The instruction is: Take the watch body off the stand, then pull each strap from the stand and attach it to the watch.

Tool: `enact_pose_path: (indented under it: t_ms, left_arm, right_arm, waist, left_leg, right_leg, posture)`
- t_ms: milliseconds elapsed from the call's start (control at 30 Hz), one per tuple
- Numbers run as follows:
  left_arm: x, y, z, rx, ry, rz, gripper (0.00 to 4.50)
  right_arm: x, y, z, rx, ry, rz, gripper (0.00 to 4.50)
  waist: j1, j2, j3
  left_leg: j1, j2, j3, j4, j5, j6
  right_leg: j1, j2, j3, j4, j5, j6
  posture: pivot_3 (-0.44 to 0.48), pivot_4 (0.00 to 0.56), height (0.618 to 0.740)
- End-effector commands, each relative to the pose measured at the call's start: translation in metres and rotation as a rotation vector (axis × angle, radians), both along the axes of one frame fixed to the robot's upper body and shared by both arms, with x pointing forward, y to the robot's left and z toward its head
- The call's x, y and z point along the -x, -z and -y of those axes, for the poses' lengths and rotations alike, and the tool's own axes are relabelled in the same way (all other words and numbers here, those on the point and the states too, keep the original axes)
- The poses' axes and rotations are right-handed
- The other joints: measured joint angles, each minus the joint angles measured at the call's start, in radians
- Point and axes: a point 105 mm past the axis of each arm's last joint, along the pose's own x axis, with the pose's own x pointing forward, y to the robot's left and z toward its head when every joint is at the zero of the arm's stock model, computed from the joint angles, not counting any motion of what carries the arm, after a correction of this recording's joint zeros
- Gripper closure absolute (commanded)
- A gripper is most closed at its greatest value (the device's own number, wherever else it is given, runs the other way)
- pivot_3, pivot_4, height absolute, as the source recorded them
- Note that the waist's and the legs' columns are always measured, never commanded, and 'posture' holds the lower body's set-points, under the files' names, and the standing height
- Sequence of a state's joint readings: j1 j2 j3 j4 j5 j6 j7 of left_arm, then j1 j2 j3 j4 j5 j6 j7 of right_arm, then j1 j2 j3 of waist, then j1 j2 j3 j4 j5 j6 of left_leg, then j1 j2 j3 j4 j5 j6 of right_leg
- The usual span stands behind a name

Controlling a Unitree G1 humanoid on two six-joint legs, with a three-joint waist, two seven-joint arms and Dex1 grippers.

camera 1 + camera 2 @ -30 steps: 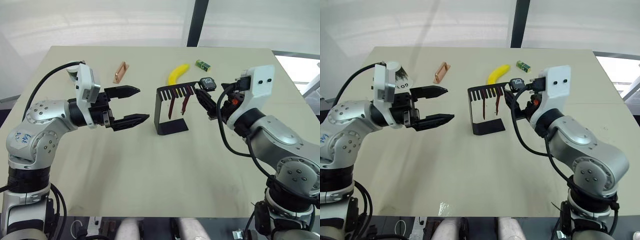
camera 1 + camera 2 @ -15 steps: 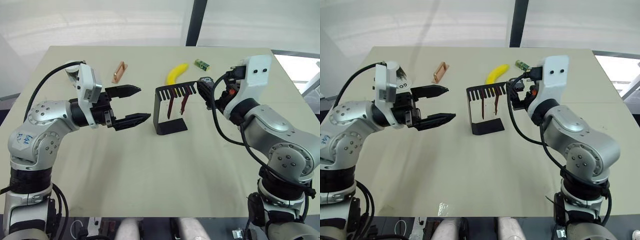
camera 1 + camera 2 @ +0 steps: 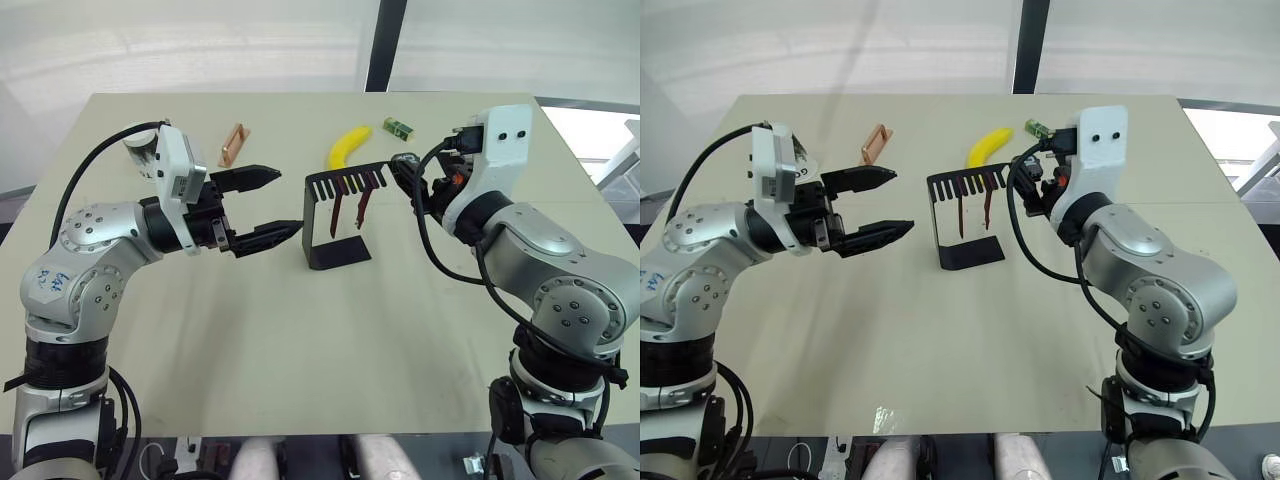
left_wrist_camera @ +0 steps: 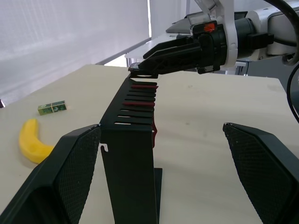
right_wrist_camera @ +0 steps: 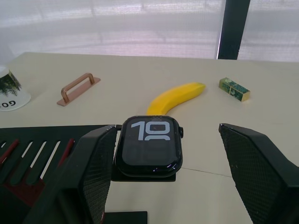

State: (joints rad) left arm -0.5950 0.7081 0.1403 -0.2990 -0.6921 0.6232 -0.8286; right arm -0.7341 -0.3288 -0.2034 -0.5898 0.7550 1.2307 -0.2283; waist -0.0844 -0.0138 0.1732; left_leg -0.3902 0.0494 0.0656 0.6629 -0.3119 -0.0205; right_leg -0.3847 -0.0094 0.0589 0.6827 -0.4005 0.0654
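Right wrist view: the right gripper (image 5: 159,172), fingers spread wide and empty, has closed in on the watch body (image 5: 148,144), which sits on the stand (image 5: 51,154), so the lift-off looks imminent. Left wrist view: the left gripper (image 4: 163,172) hangs wide open, empty, facing the stand. Left eye view: straps (image 3: 345,207) dangle above a pale table (image 3: 300,340) strewn with a banana (image 3: 349,145) before white blinds.

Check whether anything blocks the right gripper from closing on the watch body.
Nothing visible does. The small dark rounded-square watch body sits on the black sheet-metal stand between the open black fingers of the right gripper.
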Motion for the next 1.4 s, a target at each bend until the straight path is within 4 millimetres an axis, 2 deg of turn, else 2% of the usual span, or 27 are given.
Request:
enact_pose_path:
  t_ms: [33, 167, 767, 867, 900, 1400]
  left_arm:
    - [0.0028, -0.0138, -0.0035, 0.002, -0.017, 0.063, 0.00]
    - [0.0022, -0.0141, -0.0022, 0.007, -0.026, 0.069, 0.00]
    - [0.0010, -0.0139, -0.0053, 0.004, -0.050, 0.080, 0.00]
    - [0.0017, -0.0134, -0.0052, 0.005, -0.051, 0.080, 0.00]
    - [0.0019, -0.0131, -0.0052, 0.005, -0.051, 0.080, 0.00]
    - [0.0012, -0.0112, -0.0063, 0.001, -0.056, 0.081, 0.00]
  right_arm:
    - [0.0039, -0.0090, -0.0011, -0.018, -0.014, 0.035, 0.82]
    - [0.0038, -0.0036, 0.0004, -0.010, -0.008, 0.018, 0.82]
    - [0.0023, -0.0039, -0.0022, -0.019, -0.039, 0.020, 0.82]
    - [0.0025, -0.0041, -0.0024, -0.017, -0.041, 0.023, 1.64]
    - [0.0027, -0.0044, -0.0026, -0.016, -0.042, 0.025, 2.06]
    - [0.0055, -0.0105, -0.0033, 0.002, -0.058, 0.058, 2.06]
  waist:
    - [0.000, 0.000, 0.000]
    - [0.000, 0.000, 0.000]
    - [0.000, 0.000, 0.000]
    - [0.000, 0.000, 0.000]
    - [0.000, 0.000, 0.000]
    - [0.000, 0.000, 0.000]
  left_leg:
    - [0.000, 0.000, 0.000, 0.000, 0.000, 0.000]
    - [0.000, 0.000, 0.000, 0.000, 0.000, 0.000]
    - [-0.001, 0.000, 0.000, 0.000, 0.000, 0.000]
    - [-0.001, 0.000, 0.000, 0.000, 0.000, 0.000]
    - [-0.001, 0.000, 0.000, 0.000, 0.000, 0.000]
    - [-0.001, 0.000, 0.000, 0.000, 0.000, 0.000]
  right_leg:
    - [0.000, 0.000, 0.000, 0.000, 0.000, 0.000]
    - [0.000, 0.000, 0.000, 0.000, 0.000, 0.000]
    - [-0.002, 0.000, 0.000, 0.001, 0.000, 0.000]
    - [-0.002, 0.000, 0.000, 0.001, 0.000, 0.000]
    - [-0.002, 0.000, 0.000, 0.001, 0.000, 0.000]
    - [-0.002, 0.000, 0.000, 0.001, 0.000, 0.000]
  posture:
    - [0.000, 0.150, 0.740]
    - [0.000, 0.150, 0.740]
    - [0.000, 0.150, 0.740]
    - [0.000, 0.150, 0.740]
    - [0.000, 0.150, 0.740]
    - [0.000, 0.150, 0.740]
